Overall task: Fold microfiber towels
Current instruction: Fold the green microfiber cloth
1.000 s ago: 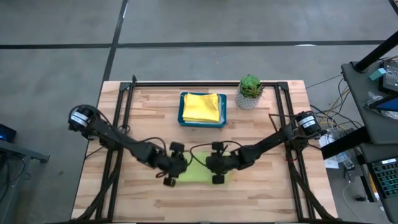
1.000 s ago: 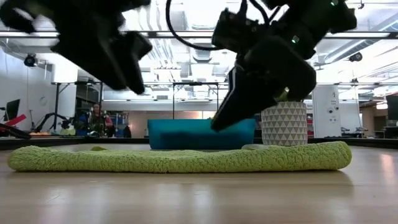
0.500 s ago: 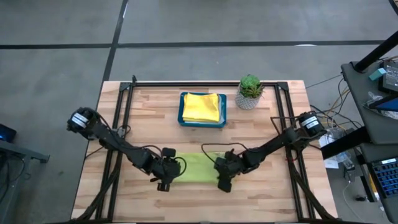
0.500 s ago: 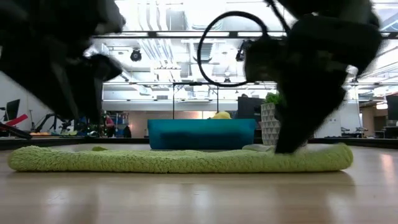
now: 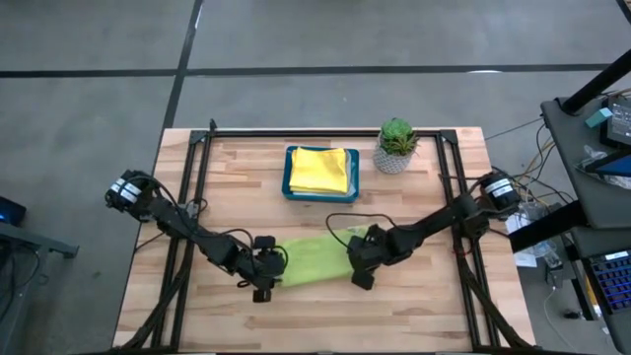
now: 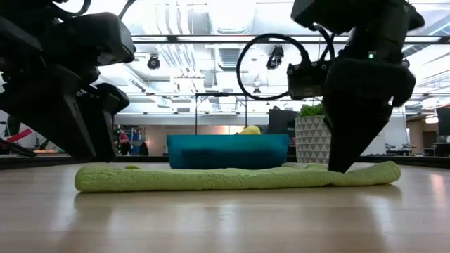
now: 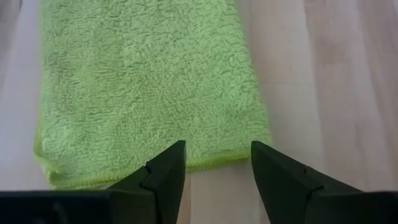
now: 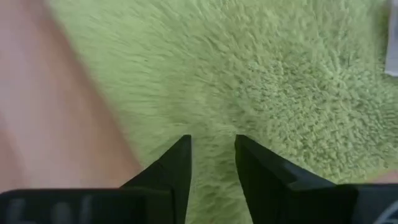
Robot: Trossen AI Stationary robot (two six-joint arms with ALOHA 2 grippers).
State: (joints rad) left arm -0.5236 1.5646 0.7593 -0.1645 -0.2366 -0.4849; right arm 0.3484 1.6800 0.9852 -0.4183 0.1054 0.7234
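Note:
A lime green towel (image 5: 315, 261) lies folded into a long strip on the table's near half, slanted, with its right end farther back. In the low view the green towel (image 6: 211, 177) rests flat on the wood. My left gripper (image 5: 270, 272) stands open over the strip's left end. Its fingers straddle the short edge (image 7: 217, 163); whether they touch it, I cannot tell. My right gripper (image 5: 359, 266) is down on the towel's right end. A folded yellow towel (image 5: 322, 170) lies in the teal tray (image 5: 289, 177) at the back. My right gripper comes from above, slanting down, onto the towel near its right end (image 8: 211, 134). A narrow strip of pile shows between its two fingers (image 8: 180, 162); how many layers they have, I cannot tell. The towel stays flat on the table around them.
A small potted plant (image 5: 396, 146) stands at the back right, beside the tray. A black frame rail (image 5: 325, 131) runs along the far edge. Bare wood lies in front of the towel and to both sides.
Both grippers have moved apart from over the towel's middle to its two ends, and have sunk and rolled. The towel has shifted: its right end has swung toward the far right with my right gripper, so the strip now lies slanted.

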